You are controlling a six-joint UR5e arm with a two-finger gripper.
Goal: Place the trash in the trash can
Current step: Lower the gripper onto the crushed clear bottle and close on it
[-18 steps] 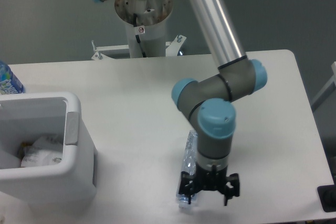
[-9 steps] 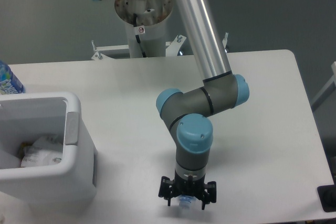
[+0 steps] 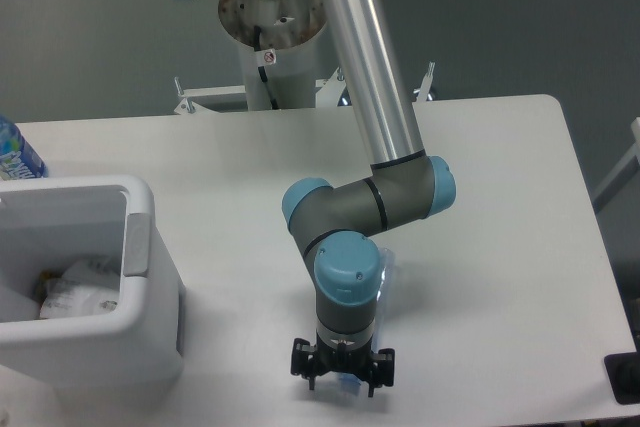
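Gripper (image 3: 342, 379): shifted left over the last second, now centred above the bottle (image 3: 386, 272); whether it grips, cannot tell.
Bottle: flat on the table, mostly hidden under the wrist.
Wad (image 3: 85, 285): inside the bin (image 3: 140, 247).
Meaning: pickup apparently under way.

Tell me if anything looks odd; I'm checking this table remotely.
Only the crushed clear bottle, lying flat on the table and mostly hidden under the arm, with the gripper over its near end. The paper wad sits inside the bin. Nothing is spilled.
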